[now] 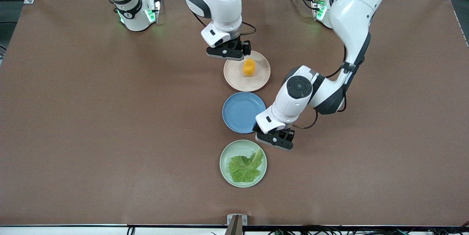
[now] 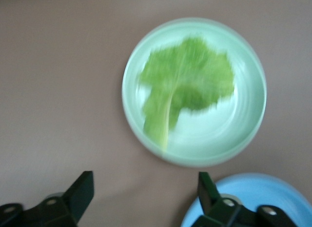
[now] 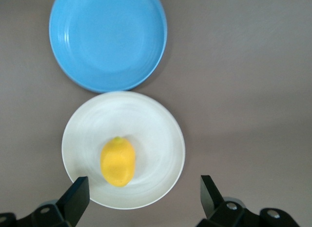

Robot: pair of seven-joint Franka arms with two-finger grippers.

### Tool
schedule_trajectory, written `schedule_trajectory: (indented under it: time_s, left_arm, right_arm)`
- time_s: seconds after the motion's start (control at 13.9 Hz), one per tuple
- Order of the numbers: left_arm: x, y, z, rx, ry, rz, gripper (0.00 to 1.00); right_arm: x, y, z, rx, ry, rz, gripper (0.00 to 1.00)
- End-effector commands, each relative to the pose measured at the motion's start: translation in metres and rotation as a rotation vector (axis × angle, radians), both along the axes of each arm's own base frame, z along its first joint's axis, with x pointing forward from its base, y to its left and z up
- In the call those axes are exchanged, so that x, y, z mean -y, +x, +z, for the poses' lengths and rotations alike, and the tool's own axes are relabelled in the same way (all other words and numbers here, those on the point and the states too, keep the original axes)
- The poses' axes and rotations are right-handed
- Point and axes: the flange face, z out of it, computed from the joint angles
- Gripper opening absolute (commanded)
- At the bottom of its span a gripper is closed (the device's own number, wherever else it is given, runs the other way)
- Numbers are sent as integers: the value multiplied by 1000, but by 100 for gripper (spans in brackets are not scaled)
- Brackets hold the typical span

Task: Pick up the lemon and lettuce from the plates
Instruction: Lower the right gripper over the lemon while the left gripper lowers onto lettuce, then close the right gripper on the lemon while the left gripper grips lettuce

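Observation:
The lemon lies on the beige-pink plate. My right gripper hovers open and empty over that plate's rim, beside the lemon. In the right wrist view the lemon and plate show just ahead of the open gripper. The lettuce lies flat on the mint plate. My left gripper is open and empty over the table by the mint plate's rim. In the left wrist view the lettuce and plate lie ahead of the gripper.
An empty blue plate sits between the two plates, also seen in the left wrist view and the right wrist view. The three plates form a line down the middle of the brown table.

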Motion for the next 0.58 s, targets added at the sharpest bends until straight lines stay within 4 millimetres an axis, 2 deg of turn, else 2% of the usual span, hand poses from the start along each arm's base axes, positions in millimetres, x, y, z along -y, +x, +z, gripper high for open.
schedule_trajectory:
  time_s: [0.0,0.22,0.5]
  left_arm:
    - [14,22,-24,130,-69,-50,79]
    - [19,32,-45,205,-76,-134,68]
    - [25,26,-73,263,-89,-168,58]
  right_arm:
    - [-25,-13,-33,15,19,-41,100]
    - [-48,-29,-71,11,37,-16,100]
    - [-64,-41,-113,0,1,16,100]
